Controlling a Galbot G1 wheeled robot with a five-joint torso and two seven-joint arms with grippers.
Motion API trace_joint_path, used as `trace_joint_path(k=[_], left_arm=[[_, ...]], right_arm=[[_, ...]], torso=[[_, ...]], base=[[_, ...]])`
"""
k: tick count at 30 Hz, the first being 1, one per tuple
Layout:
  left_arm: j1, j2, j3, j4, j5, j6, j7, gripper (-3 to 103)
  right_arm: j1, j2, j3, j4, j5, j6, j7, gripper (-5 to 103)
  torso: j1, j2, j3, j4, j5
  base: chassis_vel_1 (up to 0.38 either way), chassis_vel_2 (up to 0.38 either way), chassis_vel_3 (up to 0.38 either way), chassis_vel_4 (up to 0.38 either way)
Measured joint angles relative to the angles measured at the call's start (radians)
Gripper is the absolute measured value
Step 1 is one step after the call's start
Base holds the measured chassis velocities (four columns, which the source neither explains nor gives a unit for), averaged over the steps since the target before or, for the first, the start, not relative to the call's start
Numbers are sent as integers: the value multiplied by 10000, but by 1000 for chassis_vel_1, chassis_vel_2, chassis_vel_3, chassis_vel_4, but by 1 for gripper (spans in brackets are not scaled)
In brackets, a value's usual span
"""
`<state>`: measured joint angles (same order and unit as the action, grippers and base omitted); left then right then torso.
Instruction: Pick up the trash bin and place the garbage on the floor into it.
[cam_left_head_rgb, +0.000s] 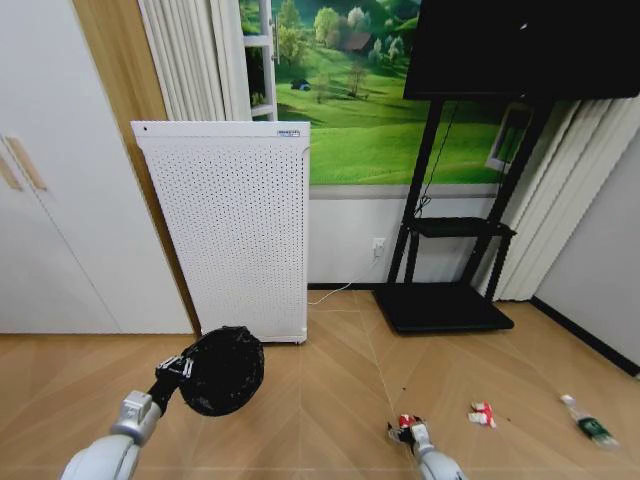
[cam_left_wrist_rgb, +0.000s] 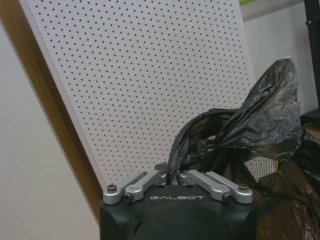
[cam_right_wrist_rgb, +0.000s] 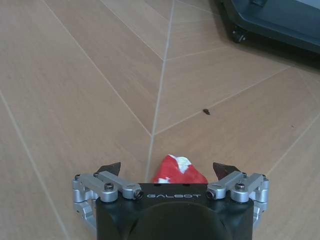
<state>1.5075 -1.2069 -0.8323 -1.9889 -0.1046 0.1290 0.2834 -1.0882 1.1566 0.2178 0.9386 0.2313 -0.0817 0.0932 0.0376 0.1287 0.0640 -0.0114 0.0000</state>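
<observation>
Bin clamped in left pincer, right pincer spread astride red wrapper.

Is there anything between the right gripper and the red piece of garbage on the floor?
Nothing visible. The right gripper is open, with the red piece lying on the bare wooden floor between its fingertips. The left gripper holds the trash bin off to the side.
</observation>
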Motion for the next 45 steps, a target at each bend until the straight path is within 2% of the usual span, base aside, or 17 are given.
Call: trace_joint_path(k=[14,21,24,25,27,30,31,33,35,36,39,45], left_arm=[[-68,-40,112,93,46,-87,-6,6],[-73,-27,113,127,46,-129,-29,6],[-59,-22,117,132,48,-145,-41,6],[-59,-22,117,132,48,-145,-41,6],[-48,-15,117,146,52,-161,-44,6],[-41,-14,117,152,58,-168,-44,6],[-32,-14,117,161,70,-183,-45,6],[-27,-14,119,169,73,-192,-45,6],[-25,-14,130,188,80,-201,-45,6],[-25,-14,130,188,80,-201,-45,6],[-36,-12,150,201,83,-214,-45,6],[-40,-12,158,230,92,-238,-50,6]], right_arm=[[-315,-362,252,-41,-24,-239,268,100],[-404,-185,252,-40,-26,-253,151,102],[-348,-132,256,-71,-30,-221,47,88],[-348,-132,256,-71,-30,-221,47,88],[-299,-129,257,-105,-24,-210,8,78],[-277,-142,257,-133,-20,-207,-2,72],[-257,-166,261,-172,-19,-194,-21,61],[-253,-184,262,-188,-19,-186,-37,61],[-243,-231,269,-201,-19,-163,-58,52],[-243,-231,269,-201,-19,-163,-58,52],[-261,-284,262,-204,-12,-160,-93,39],[-357,-332,297,-88,32,-151,-110,30]], torso=[[0,0,0,-3,-1],[0,1,0,0,1],[0,1,0,-1,-2],[0,1,0,-1,-2],[0,1,-1,0,-1],[-1,1,-1,0,-1],[0,1,-1,0,0],[0,1,0,-1,-1],[0,1,-1,-3,-4],[0,1,-1,-3,-4],[-1,1,-1,-4,-3],[-1,1,-1,-1,-4]], base=[[0,0,0,0],[0,0,0,0],[0,0,0,0],[0,0,0,0],[0,0,0,0],[0,0,0,0],[0,0,0,0],[0,0,0,0],[0,0,0,0],[0,0,0,0],[0,0,0,0],[0,0,0,0]])
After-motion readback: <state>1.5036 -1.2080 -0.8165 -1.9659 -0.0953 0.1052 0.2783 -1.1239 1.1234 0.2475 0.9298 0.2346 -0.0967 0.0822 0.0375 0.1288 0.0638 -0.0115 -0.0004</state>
